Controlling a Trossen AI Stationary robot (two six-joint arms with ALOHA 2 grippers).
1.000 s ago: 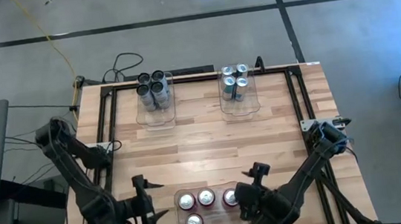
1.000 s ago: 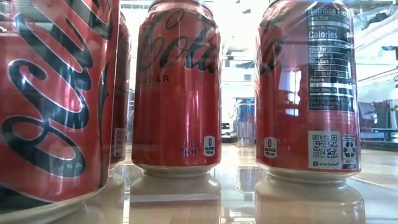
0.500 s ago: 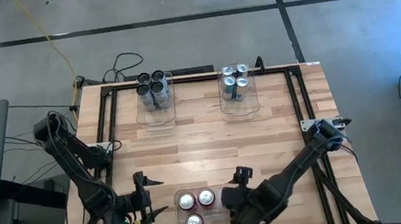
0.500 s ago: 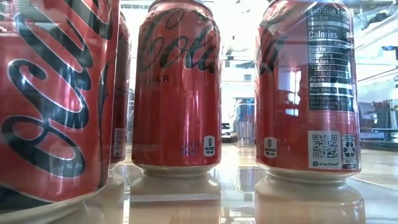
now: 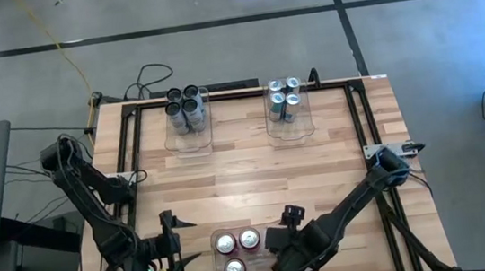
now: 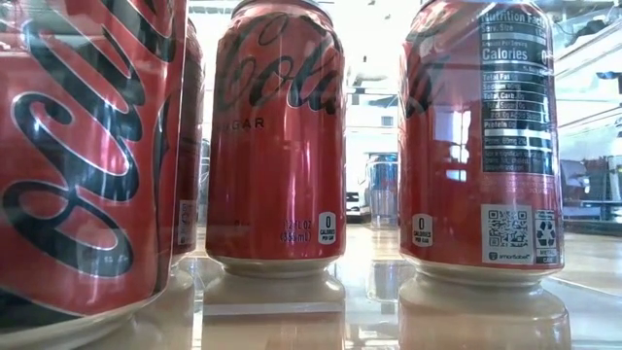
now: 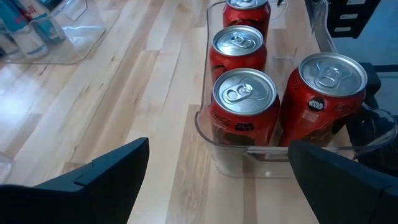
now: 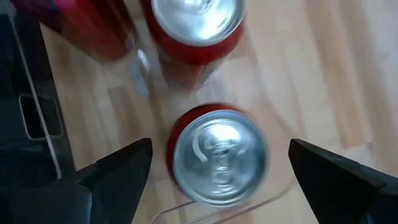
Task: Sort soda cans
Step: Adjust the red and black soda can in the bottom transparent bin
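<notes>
Several red soda cans [image 7: 244,106] stand upright in a clear bin [image 5: 222,257] at the table's near edge, and the low view shows them close up [image 6: 277,146]. My right gripper [image 5: 281,229] hangs open over the bin's right end, pointing steeply down. Its fingers stand on either side of one red can's silver top [image 8: 219,155] without touching it. My left gripper [image 5: 178,241] waits open just left of the bin, facing the cans [image 7: 219,146]. Dark grey cans [image 5: 185,107] and silver-blue cans [image 5: 284,99] stand in two far bins.
The two far clear bins [image 5: 190,139] [image 5: 293,130] sit near the table's far edge, with bare wood between them and the near bin. A black frame rail [image 5: 134,138] runs along the table's sides. My right arm [image 7: 373,124] shows dark beside the near bin.
My right gripper has moved toward the table's left, over the near bin's right end, and tipped further down. It now hides, in the high view, the can that showed there before. The cans have stayed in place.
</notes>
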